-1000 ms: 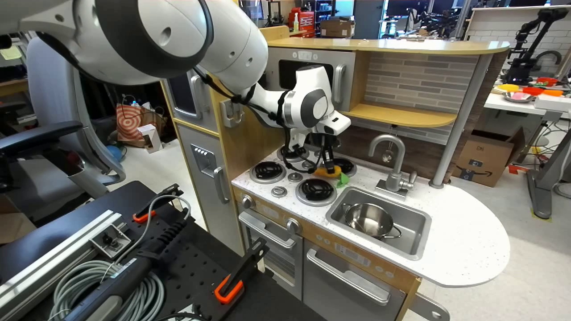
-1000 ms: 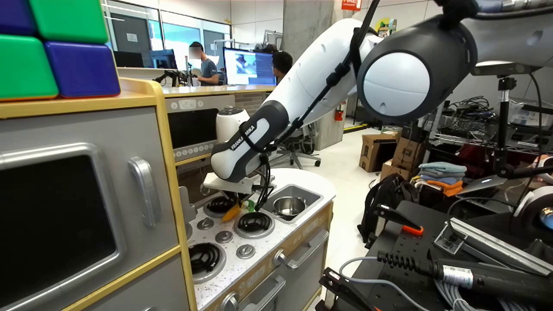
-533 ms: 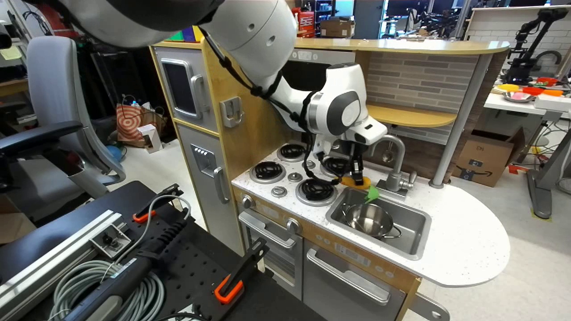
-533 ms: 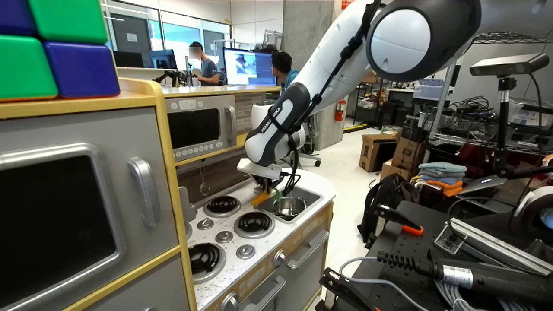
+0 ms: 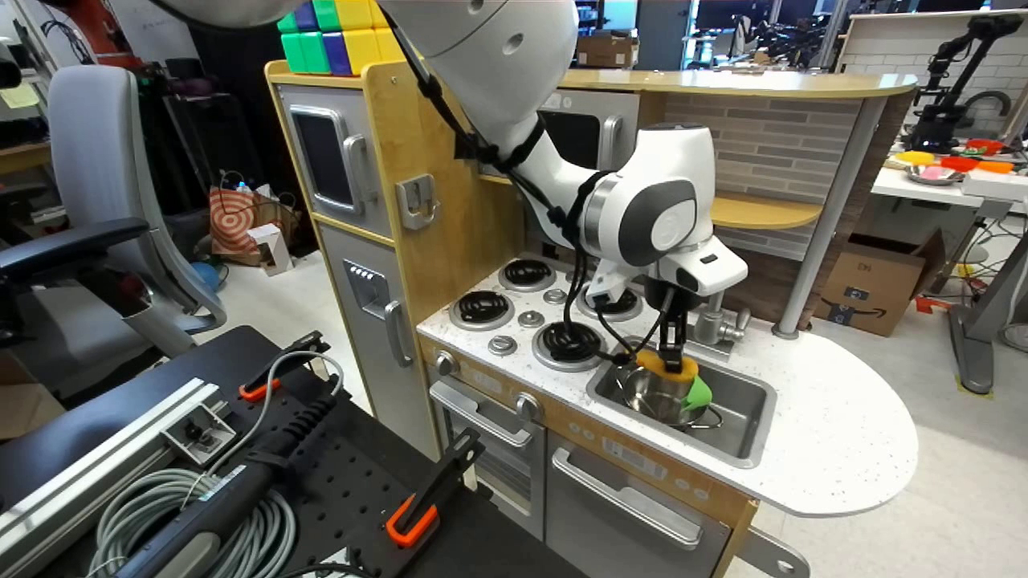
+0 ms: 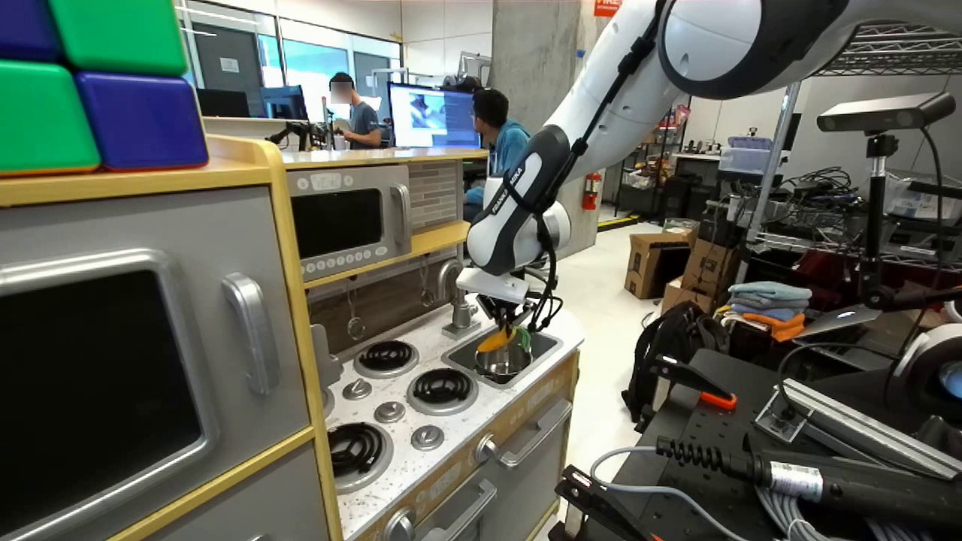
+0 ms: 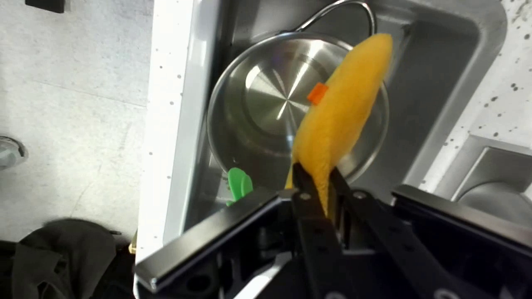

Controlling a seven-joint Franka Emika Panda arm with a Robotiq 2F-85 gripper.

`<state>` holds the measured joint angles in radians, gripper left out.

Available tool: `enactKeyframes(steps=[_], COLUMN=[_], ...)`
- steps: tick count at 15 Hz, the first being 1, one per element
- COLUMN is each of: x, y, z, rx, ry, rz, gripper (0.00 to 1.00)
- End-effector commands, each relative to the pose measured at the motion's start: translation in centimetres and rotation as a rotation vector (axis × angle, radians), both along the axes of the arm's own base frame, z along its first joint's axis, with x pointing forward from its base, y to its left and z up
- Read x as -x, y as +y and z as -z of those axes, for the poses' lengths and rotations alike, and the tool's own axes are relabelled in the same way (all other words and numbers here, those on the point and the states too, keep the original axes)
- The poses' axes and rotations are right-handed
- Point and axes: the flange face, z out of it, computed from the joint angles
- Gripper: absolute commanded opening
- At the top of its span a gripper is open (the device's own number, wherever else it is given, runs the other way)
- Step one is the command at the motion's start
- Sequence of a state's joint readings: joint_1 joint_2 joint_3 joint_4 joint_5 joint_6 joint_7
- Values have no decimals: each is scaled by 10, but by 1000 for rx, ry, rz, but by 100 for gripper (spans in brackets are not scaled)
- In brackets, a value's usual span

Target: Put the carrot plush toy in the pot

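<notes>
Carrot plush toy: has just come over the pot; the carry looks nearly done, with lowering and release left.
Jaws: clamped on the toy's body, cloth pinched between, above the pot.
Tapered end: in the wrist view, crosses the pot's outline near a wire handle; could snag on the rim if let go as it lies.
Leafy end: by the pot's rim, away from the tip; whether inside it, unclear.
Faucet: behind the pot, uncovered in an exterior view, hidden there half a second ago; toy was then on the pot's faucet side.
Stove burners: beside the pot; toy was among them a second ago, well apart from the pot.
Sink: still holds the pot, which has not shifted.
</notes>
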<state>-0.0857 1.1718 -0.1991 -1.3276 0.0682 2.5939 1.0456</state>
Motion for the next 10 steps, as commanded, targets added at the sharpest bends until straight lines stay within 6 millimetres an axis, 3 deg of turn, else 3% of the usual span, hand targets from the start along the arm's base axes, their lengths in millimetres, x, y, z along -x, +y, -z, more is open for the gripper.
enactKeyframes(steps=[1,3,10], x=[11,16,32], y=[6,11,40], z=[0,0,-41], rx=[-46,-64,-207], ry=[8,16,23], rz=[8,0,-106], gripper=[36,44,95])
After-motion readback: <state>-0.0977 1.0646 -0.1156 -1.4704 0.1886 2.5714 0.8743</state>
